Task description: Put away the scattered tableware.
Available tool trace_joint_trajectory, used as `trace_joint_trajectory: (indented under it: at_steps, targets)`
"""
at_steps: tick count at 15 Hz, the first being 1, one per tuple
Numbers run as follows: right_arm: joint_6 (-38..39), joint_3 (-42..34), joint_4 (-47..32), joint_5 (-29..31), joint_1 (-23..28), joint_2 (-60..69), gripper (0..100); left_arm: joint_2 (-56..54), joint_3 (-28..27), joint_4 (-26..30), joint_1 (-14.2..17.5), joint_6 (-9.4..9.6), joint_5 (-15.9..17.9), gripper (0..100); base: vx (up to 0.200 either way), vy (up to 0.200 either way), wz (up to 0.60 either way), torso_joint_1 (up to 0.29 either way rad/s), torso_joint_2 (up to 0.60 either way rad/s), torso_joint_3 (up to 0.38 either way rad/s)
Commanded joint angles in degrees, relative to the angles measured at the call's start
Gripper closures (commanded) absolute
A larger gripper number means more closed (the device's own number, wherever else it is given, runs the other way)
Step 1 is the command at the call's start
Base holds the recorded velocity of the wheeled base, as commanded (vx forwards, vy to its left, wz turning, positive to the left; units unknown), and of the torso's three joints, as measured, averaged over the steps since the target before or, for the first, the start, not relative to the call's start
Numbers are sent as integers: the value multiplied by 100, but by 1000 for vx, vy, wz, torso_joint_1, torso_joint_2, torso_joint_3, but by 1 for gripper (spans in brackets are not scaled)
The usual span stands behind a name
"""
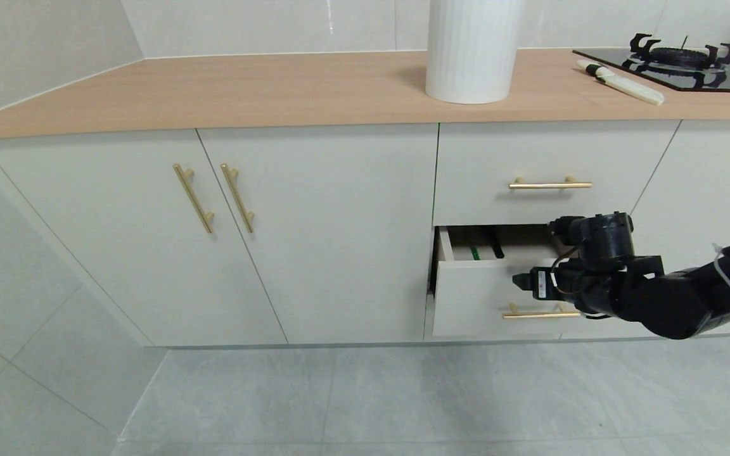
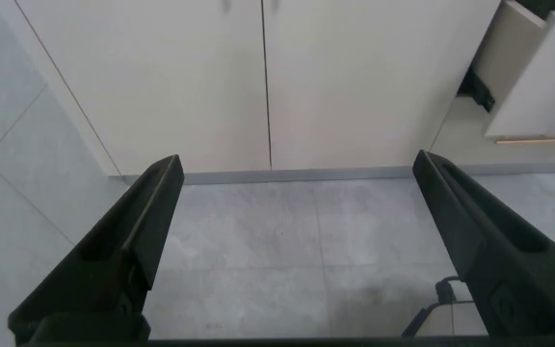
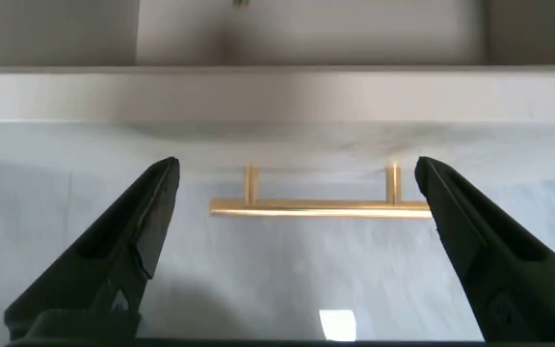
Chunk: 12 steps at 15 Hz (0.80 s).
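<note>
The lower drawer point(image 1: 473, 297) of the white cabinet stands partly open; inside it lie a green-marked item and a dark one point(image 1: 484, 252), too small to name. My right gripper point(image 1: 523, 283) hovers in front of the drawer face, just above its gold handle point(image 1: 539, 313). In the right wrist view this gripper point(image 3: 297, 173) is open, with the handle point(image 3: 321, 207) between the fingers but apart from them. A cream knife-like utensil point(image 1: 621, 82) lies on the wooden counter beside the hob. My left gripper point(image 2: 299, 162) is open and empty over the floor, facing the cabinet doors.
A tall white ribbed canister point(image 1: 473, 47) stands on the counter point(image 1: 244, 88) above the drawers. A black gas hob point(image 1: 688, 63) sits at the back right. The upper drawer point(image 1: 550, 185) is shut. Two closed doors with gold handles point(image 1: 213, 196) are to the left. Grey tiled floor lies below.
</note>
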<state>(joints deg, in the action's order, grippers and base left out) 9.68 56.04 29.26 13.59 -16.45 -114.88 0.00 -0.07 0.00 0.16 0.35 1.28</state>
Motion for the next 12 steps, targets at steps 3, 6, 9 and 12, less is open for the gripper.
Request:
trace_joint_trajectory:
  at_steps: [3, 6, 9, 12]
  targets:
    - [25, -84, 959, 196, 106, -649, 0, 0, -1, 0, 2, 0, 4, 0, 0, 0, 0, 0, 0, 0]
    - [16, -93, 1856, 390, 159, -1036, 0, 0, -1, 0, 2, 0, 4, 0, 0, 0, 0, 0, 0, 0]
    - [8, -41, 2427, 434, 194, -1282, 0, 0, -1, 0, 2, 0, -5, 0, 0, 0, 0, 0, 0, 0]
    - [25, 170, 2770, 566, 256, -1458, 0, 0, -1, 0, 2, 0, 4, 0, 0, 0, 0, 0, 0, 0]
